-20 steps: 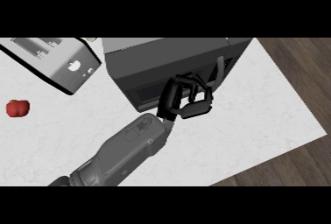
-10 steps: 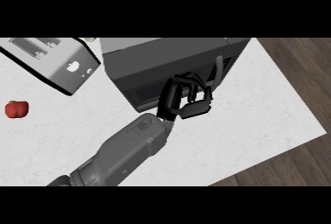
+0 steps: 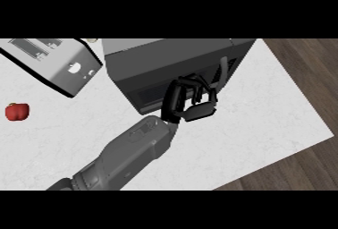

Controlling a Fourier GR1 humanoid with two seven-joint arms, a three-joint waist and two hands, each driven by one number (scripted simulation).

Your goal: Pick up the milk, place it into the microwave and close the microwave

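At the front of the microwave [image 3: 177, 62], one hand [image 3: 190, 102] sat with fingers curled at the door face; which arm it was could not be told. The milk showed nowhere, perhaps inside already or hidden by the hand. Closing the door looked like the step in hand; next came a push to latch it. A toaster [image 3: 56, 62] and a red pepper [image 3: 18, 111] stood to the left.

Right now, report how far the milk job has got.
Done, likely: no milk shows on the counter, so it is probably inside the microwave. In hand: the left hand, fingers curled, is at the microwave's front. Left: confirming the door is shut; I cannot tell.
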